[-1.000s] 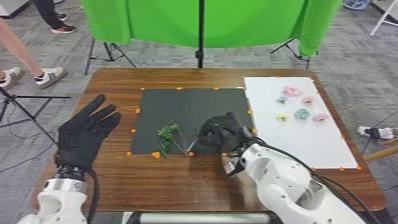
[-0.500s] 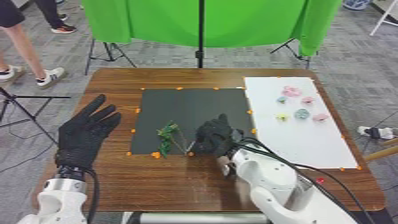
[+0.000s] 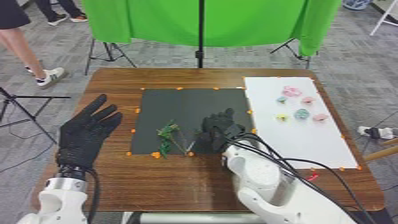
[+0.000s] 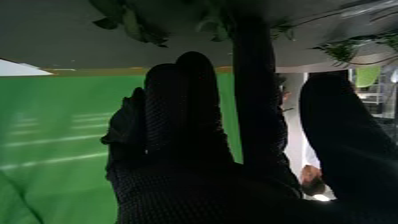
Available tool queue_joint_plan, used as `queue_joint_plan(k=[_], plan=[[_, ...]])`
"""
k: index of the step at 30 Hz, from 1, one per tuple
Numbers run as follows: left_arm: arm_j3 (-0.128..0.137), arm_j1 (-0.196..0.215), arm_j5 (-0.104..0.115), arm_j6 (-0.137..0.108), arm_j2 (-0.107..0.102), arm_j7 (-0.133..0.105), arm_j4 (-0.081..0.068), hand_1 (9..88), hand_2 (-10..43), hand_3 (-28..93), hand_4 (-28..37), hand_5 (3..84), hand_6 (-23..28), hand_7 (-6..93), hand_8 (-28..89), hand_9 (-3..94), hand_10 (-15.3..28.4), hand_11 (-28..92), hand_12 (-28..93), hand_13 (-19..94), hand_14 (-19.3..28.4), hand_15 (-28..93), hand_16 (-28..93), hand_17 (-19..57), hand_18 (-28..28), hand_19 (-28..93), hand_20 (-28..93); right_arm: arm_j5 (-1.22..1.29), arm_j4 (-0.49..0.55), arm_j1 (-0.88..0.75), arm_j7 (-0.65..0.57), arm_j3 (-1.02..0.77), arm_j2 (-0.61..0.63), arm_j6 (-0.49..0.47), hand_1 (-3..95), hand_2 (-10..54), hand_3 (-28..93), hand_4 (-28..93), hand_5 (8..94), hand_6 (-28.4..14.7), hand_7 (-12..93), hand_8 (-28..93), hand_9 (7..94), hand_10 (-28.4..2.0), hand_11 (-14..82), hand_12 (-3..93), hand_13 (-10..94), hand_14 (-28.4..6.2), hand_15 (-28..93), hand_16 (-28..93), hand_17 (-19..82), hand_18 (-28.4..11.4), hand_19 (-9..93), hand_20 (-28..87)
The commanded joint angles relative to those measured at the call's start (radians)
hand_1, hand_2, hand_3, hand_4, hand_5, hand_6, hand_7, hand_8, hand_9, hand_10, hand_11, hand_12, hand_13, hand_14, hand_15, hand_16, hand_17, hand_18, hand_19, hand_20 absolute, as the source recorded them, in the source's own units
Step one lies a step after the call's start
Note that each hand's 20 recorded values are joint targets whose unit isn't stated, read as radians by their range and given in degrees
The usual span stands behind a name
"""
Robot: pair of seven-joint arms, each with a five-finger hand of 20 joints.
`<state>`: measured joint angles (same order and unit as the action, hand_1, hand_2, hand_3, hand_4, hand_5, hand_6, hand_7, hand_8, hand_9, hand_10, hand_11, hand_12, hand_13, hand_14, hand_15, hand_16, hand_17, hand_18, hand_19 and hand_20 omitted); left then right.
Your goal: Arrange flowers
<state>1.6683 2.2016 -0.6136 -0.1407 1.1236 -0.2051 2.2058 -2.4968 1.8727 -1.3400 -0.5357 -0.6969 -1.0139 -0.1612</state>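
Nearest, along the bench [image 3: 178, 185], room enough to keep both wrists low. Off to the left of the black mat [image 3: 182, 107], left robot hand [image 3: 82, 137] open, fingers stretched and fanned; best left parked, clear of the work. Over the near right part of the mat, right robot hand [image 3: 220, 126] only part open, fingers partly curled, with gaps between some of them and no stem visibly pinched.

Just beside, on the near left part of the mat, leafy green sprig [image 3: 167, 132] and thin stems [image 3: 184, 144], leaning close together. Probably at the stage of laying out or tidying greenery, with blossoms to follow. To do this well: approach from the side, bring thumb and fingers down on a bare length of stem, and close softly so as not to crush leaves. Lift a little before shifting, to avoid dragging neighbouring stems along. Release fully before drawing away, for fear of a leaf snagging on the glove.

Farther off to the right, on the far part of the white sheet [image 3: 311, 145], blossoms in pink [image 3: 291, 91], yellow [image 3: 282, 117] and blue-green [image 3: 302, 114]. Likely light and easily rolled; pinch low and gently, one at a time, then set near the stem tops.
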Motion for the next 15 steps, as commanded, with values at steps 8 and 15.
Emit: queue_joint_plan(k=[8,15], plan=[[-0.008,-0.001,-0.003,0.005,0.008,0.011,-0.004,26.2,7.9,80,-20.0,40.2,10.2,13.3,-10,37.4,20.7,26,11,27,27.6,54,-9,-8.5,28.0,58,4,0.061,-0.062,0.107,-0.162,0.098,0.014,0.062,15.0,15.2,86,-24,69.8,2.4,15,-14,46.6,-22.3,71.5,20.8,38,-21.5,93,18,6,-23.3,80,66],[-0.006,0.005,-0.004,0.001,0.007,0.01,-0.002,26.2,8.0,80,-19.8,40.3,10.2,13.2,-10,37.4,20.7,26,11,27,27.6,54,-9,-8.6,28.0,58,4,0.106,-0.065,0.125,-0.202,0.106,0.029,0.115,14.7,15.3,85,-24,70.3,1.9,15,-14,46.8,-22.4,71.3,20.8,38,-21.8,93,18,6,-23.6,81,66]])
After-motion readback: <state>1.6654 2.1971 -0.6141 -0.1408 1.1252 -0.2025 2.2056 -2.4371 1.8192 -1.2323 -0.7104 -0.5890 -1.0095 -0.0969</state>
